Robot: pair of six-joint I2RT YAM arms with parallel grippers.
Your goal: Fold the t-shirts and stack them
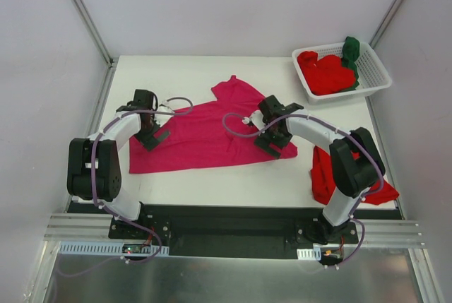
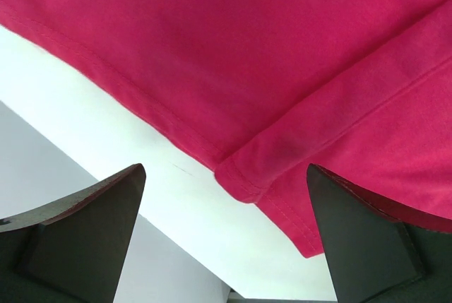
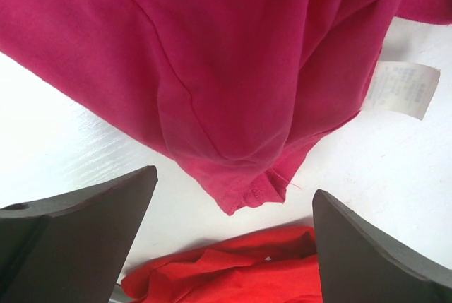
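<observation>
pink t-shirt [image 1: 205, 133]: one, spread nearly flat in the middle of the table [image 1: 212, 183].
red t-shirt [image 1: 321, 176]: one, crumpled at the near right edge, partly under the right arm [image 1: 353, 162].
basket [image 1: 378, 68]: one, white, at the far right corner.
red heap [image 1: 326, 73]: in the basket; I cannot count the shirts.
dark green t-shirt [image 1: 351, 50]: one, at the basket's far side.
left gripper [image 1: 152, 135]: fingers apart, holding nothing, over the pink t-shirt's left edge.
right gripper [image 1: 272, 140]: fingers apart, holding nothing, over its near right corner.
</observation>
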